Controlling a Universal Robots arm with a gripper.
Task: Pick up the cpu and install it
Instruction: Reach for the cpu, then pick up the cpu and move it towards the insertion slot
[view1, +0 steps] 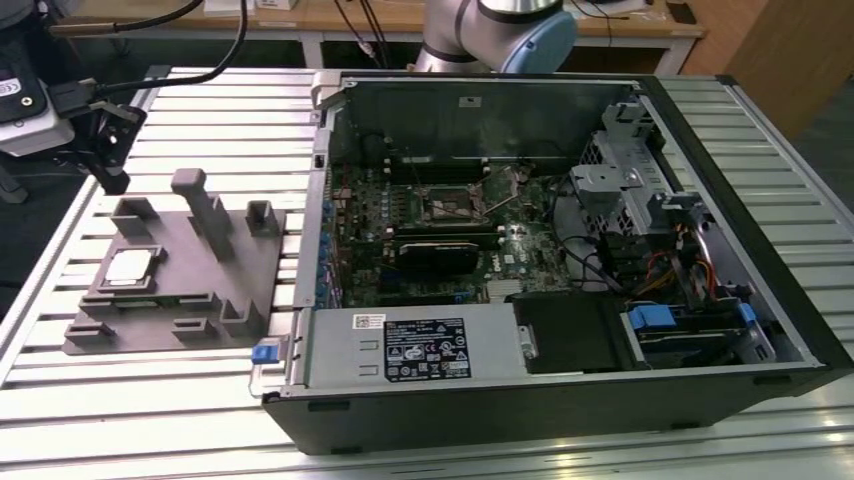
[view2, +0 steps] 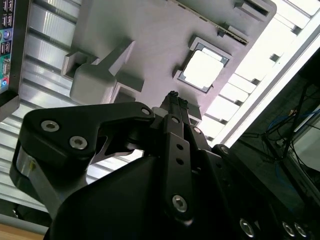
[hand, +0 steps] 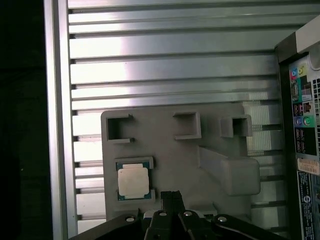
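Observation:
The cpu (view1: 130, 267), a small square chip with a pale metal top, lies flat in a recess of the grey plastic fixture (view1: 220, 262) at the exterior view's left. In both wrist views the cpu (hand: 133, 180) (view2: 202, 70) shows a short way off the fingertips. My gripper (view1: 116, 183) hangs above the table beyond the fixture's far left corner, apart from the chip. In the wrist views the gripper (hand: 171, 196) (view2: 174, 97) is shut, with nothing in it. The square metal-framed socket (view1: 447, 208) sits on the motherboard inside the open computer case.
The open computer case (view1: 747, 200) takes up the middle and the exterior view's right of the slatted aluminium table (view1: 160, 420). Upright posts (view1: 190, 185) rise from the fixture. The case's port panel (hand: 301, 125) stands close beside the fixture.

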